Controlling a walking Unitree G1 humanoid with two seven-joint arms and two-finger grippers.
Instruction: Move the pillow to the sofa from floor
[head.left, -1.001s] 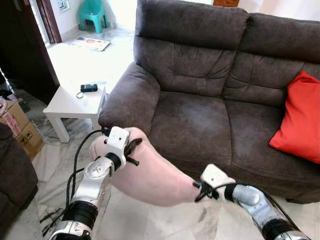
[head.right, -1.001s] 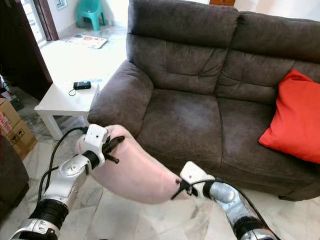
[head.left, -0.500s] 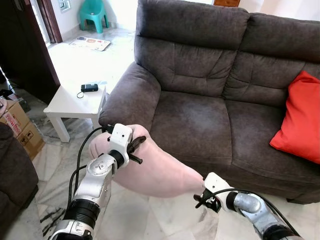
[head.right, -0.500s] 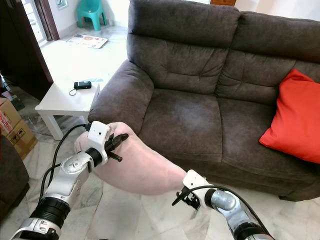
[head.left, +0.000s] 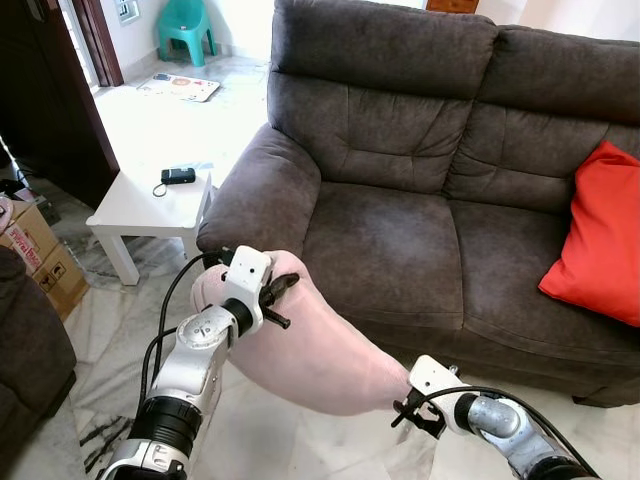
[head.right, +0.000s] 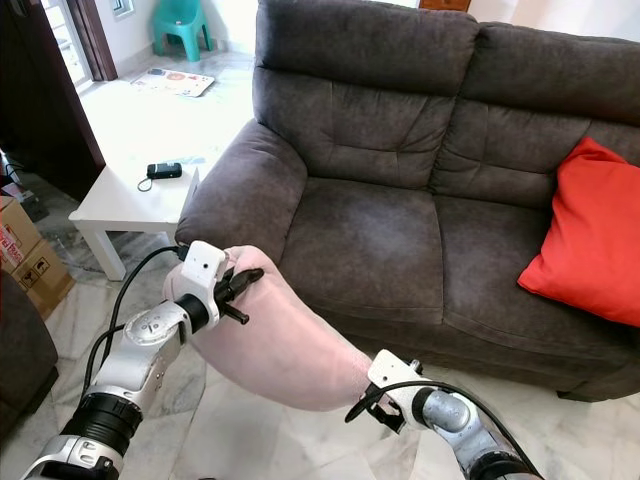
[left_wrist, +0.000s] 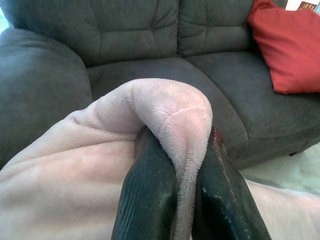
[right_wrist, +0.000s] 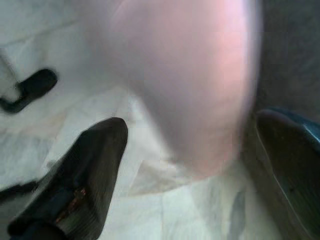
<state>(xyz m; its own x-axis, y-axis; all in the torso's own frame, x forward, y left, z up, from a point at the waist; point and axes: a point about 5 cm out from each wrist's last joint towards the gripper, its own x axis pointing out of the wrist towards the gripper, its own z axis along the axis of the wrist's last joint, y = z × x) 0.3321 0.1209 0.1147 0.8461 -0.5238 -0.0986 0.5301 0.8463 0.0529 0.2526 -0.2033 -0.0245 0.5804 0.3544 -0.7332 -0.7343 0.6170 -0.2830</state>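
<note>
A soft pink pillow (head.left: 320, 350) hangs off the floor in front of the dark grey sofa (head.left: 400, 240), close to its left armrest. My left gripper (head.left: 275, 300) is shut on the pillow's upper corner. In the left wrist view both black fingers (left_wrist: 145, 195) pinch a fold of the pink fabric (left_wrist: 175, 115). My right gripper (head.left: 405, 410) sits low by the pillow's lower right end and is open. In the right wrist view its fingers (right_wrist: 85, 170) are spread wide, with the blurred pillow (right_wrist: 190, 85) ahead and nothing pinched.
A red cushion (head.left: 600, 235) leans on the sofa's right seat. A white side table (head.left: 150, 205) with a small black device (head.left: 178, 176) stands left of the armrest. Cardboard boxes (head.left: 40, 250) and dark furniture (head.left: 30, 360) are at far left. The floor is pale marble.
My right gripper has let go of the pillow's lower end and dropped a little lower. The left gripper, still holding the pillow, has shifted slightly to the right toward the sofa.
</note>
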